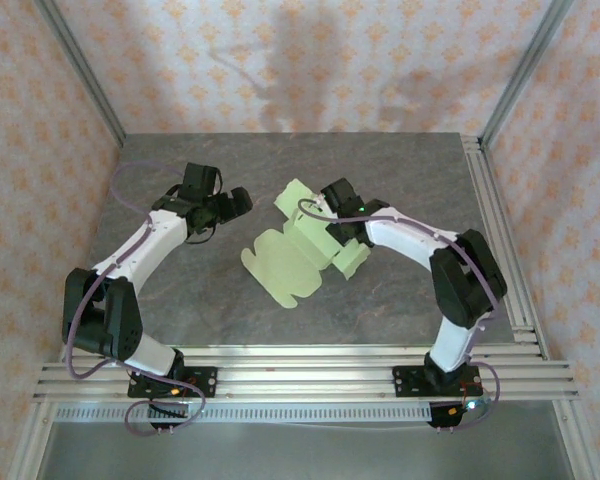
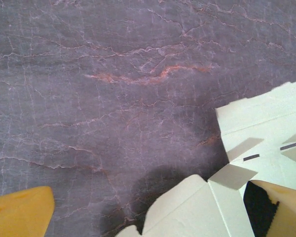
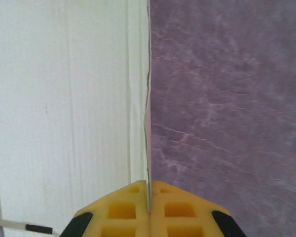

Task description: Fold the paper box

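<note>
right gripper (image 3: pixel 149 195) clamped on paper box (image 1: pixel 285 262) flap | left gripper (image 1: pixel 232 204) wide open, empty | advice: pin base, fold along crease

The pale yellow-green paper box (image 1: pixel 285 262) lies unfolded on the table (image 1: pixel 380 310), one panel raised.

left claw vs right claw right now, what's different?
Left claw stands wide open; right claw is shut. Left claw grips nothing; right claw pinches an edge of the paper box. Left claw sits at the sheet's left side, over the table; right claw is at the sheet's right side. Both are yellow-tipped.
</note>
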### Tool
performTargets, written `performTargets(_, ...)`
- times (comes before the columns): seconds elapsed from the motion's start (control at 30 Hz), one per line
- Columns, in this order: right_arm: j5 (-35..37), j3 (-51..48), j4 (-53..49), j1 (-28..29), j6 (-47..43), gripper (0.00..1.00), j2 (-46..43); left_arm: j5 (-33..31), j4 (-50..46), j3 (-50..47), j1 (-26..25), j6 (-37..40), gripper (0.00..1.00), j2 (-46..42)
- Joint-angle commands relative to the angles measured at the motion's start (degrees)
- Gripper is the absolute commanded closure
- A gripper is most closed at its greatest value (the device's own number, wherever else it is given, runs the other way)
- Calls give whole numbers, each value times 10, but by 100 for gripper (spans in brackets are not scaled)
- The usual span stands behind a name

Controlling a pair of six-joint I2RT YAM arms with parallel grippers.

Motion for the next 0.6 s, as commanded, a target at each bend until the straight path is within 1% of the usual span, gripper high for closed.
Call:
performTargets(0.0,148,-41,93,36,-73,100,-25,-9,15,-6,16,-10,0,-17)
performTargets(0.07,192,-59,133,52,-104,100,-27,-2,16,-9,25,-17,0,-13)
performTargets(0.2,247,-79,186,76,-146,100,-33,-6,32,-25,37,-30,0,-19)
performTargets(0.27,287,-102,256,91,-192,100,-33,-3,40,-29,40,-30,0,-22)
performTargets(0.33,313,-119,314,99,-234,100,-29,0,46,-27,41,-28,0,-22)
performTargets(0.43,328,-135,368,102,-284,100,-27,3,52,-15,46,-20,0,-9)
performTargets(0.57,342,-167,505,108,-384,100,-12,24,41,32,65,0,0,34)
